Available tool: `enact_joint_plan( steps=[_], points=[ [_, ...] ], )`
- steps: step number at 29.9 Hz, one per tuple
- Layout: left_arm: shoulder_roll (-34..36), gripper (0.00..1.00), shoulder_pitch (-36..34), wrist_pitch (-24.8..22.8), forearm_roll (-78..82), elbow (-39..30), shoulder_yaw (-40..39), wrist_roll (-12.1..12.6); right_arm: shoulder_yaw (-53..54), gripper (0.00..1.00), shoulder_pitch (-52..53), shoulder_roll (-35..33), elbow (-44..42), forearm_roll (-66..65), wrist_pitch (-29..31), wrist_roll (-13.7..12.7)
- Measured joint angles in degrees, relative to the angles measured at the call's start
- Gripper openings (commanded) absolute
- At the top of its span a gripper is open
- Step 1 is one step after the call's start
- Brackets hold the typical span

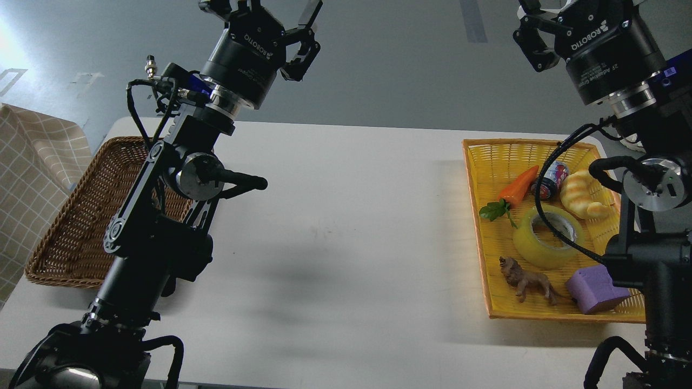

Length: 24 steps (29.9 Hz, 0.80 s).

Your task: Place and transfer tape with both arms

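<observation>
The tape (542, 249), a yellow translucent roll with a pale core, lies flat in the yellow basket (489, 162) at the table's right. A black cable of my right arm crosses in front of it. My left gripper (265, 9) is raised high above the table's left half, fingers spread open and empty, far from the tape. My right gripper (546, 19) is also raised, above the basket's far edge; its fingertips run past the top edge, one finger splayed outward, nothing held.
In the yellow basket also lie a toy carrot (519, 186), a small can (551, 178), a croissant toy (581, 197), a brown lion figure (527, 281) and a purple block (594, 292). A brown wicker basket (70, 237) stands at the left, behind my left arm.
</observation>
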Motion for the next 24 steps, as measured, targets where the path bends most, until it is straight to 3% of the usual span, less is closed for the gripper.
enact_joint_plan(
  steps=[24],
  points=[
    [0.0, 0.98, 1.6, 0.1, -0.4, -0.2, 0.1, -0.1, -0.2, 1.00, -0.6, 0.0, 1.9, -2.4, 0.0, -1.2]
  ],
)
